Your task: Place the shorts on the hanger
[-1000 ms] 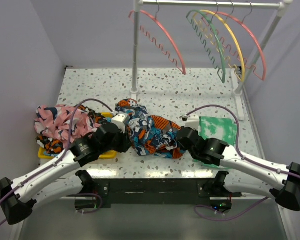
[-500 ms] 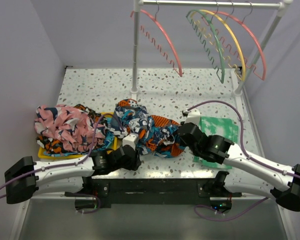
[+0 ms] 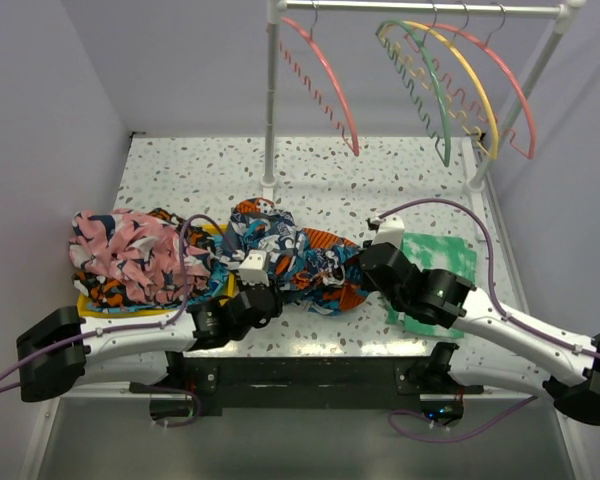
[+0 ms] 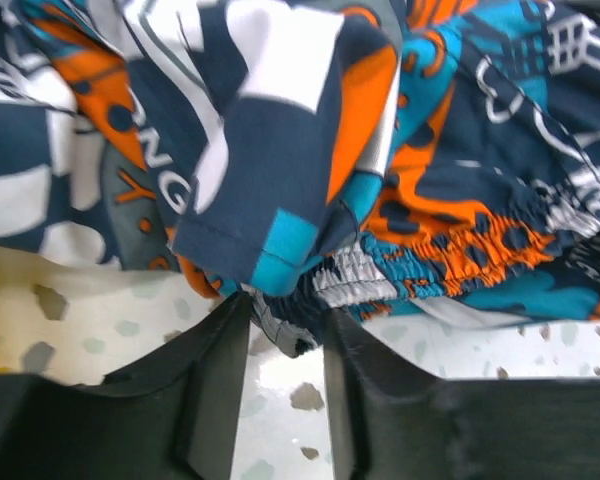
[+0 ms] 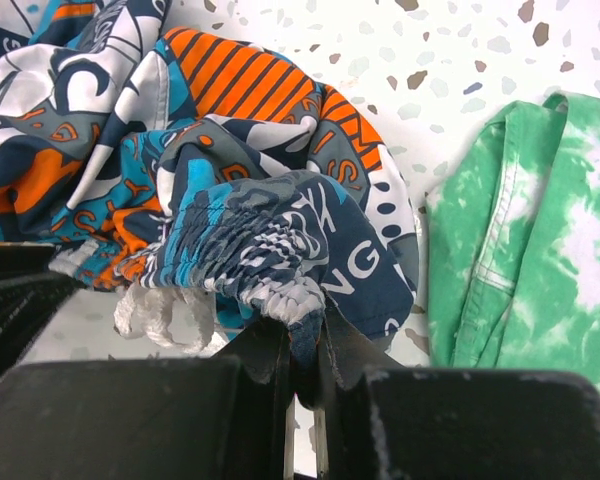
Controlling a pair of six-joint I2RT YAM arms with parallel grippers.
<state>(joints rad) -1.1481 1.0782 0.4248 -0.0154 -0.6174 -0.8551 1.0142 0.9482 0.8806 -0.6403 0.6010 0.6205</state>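
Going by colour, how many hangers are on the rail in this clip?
Coral-pink hangers: 2, one at the left, one at the right
Green hanger: 1
Yellow hanger: 1
Total: 4

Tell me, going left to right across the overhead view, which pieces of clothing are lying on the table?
pink-and-navy garment → shorts → green-and-white tie-dye cloth

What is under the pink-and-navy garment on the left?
A yellow tray edge shows beneath the pink-and-navy garment; so does orange, black and teal patterned cloth in the tray.
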